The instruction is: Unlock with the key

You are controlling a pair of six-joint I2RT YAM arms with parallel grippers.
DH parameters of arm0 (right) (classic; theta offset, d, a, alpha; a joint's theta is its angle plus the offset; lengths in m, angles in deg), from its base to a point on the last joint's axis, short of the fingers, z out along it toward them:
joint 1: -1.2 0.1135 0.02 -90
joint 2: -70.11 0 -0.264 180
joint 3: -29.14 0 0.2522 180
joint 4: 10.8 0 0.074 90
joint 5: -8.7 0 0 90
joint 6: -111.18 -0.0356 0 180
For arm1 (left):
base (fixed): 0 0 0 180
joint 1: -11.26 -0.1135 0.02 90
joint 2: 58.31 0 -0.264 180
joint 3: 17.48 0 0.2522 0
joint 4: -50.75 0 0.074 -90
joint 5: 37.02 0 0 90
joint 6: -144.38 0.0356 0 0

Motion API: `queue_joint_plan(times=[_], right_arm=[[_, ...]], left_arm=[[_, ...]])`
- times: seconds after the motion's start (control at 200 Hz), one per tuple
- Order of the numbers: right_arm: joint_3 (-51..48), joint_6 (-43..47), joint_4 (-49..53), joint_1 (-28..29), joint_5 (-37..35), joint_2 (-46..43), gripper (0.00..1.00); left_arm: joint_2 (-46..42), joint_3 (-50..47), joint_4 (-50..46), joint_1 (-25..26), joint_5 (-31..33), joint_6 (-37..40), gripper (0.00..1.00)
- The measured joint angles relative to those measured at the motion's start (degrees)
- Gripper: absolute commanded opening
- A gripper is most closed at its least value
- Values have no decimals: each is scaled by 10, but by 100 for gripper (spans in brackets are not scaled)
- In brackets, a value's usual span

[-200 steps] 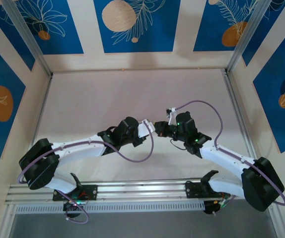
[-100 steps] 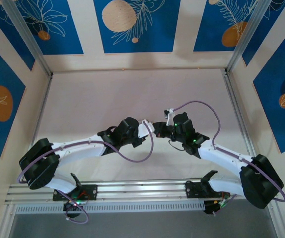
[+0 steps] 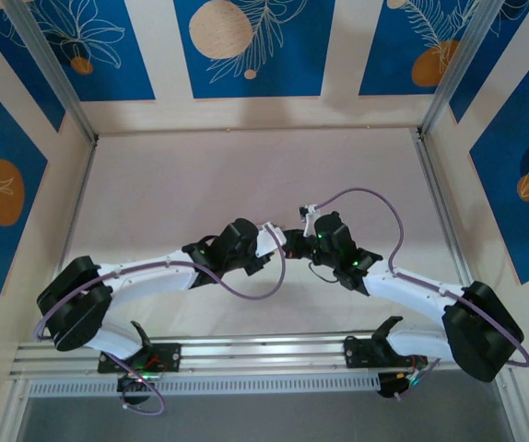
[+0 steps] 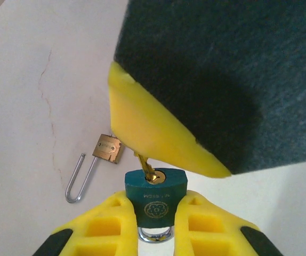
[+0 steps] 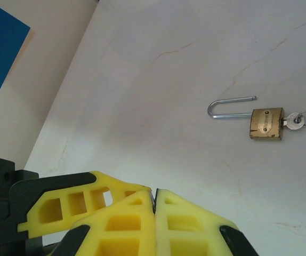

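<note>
**A:** Compared with a second ago, the overhead view shows the right arm's wrist has slid leftward. The right gripper (image 3: 294, 241) now sits tight against the left gripper (image 3: 277, 238) over the middle of the tabletop (image 3: 172, 184). The left arm has not budged.

**B:** What is each claw doing?

**A:** The left one is clamped on a teal padlock (image 4: 157, 194), with a yellow finger on either side of its body. The right one is clenched, its fingers (image 5: 126, 213) pressed together.

**B:** And the key?

**A:** The key (image 4: 145, 165) is brass-coloured and its blade is in the teal padlock's keyhole. It slants up under the right claw's yellow finger (image 4: 158, 144), which hides its head, and it looks pinched there.

**B:** Anything else?

**A:** A small brass padlock (image 5: 266, 124) lies flat on the tabletop, apart from the held one and well in from the edges. Its silver shackle (image 5: 233, 116) is swung open, and a silvery key (image 5: 294, 121) on a ring sticks out of its base.
</note>
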Motion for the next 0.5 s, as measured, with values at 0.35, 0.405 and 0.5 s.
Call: queue_joint_plan(times=[0.35,0.405,0.5], right_arm=[[3,-1,-11,9,-19,10,0],[3,-1,-13,10,-21,10,0],[3,-3,-14,13,-26,9,0]], left_arm=[[0,0,3,0,15,-13,12],[0,0,4,0,17,-13,12],[0,0,5,0,20,-17,12]])
